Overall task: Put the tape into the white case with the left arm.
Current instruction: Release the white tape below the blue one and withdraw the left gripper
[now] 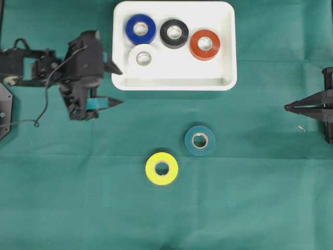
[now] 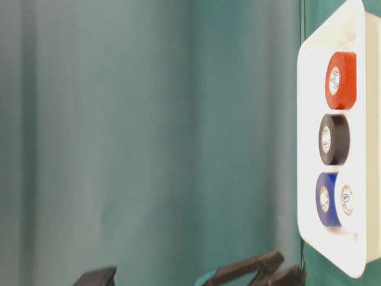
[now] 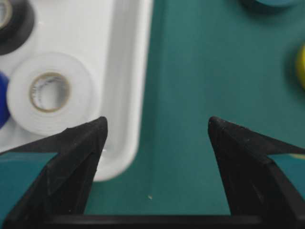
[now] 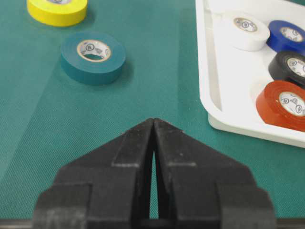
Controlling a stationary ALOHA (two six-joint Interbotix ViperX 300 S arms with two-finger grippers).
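The green bench [image 1: 78, 208] carries the white case [image 1: 229, 47], already holding four rolls. The left arm's pincer [image 1: 115, 86] hangs spread and empty beside the case's near-left corner. Teal tape [image 1: 200, 140] and yellow tape [image 1: 162, 168] lie loose, well apart from it. It should straddle one roll squarely before closing. The right pincer [image 1: 287, 107] is pressed together.
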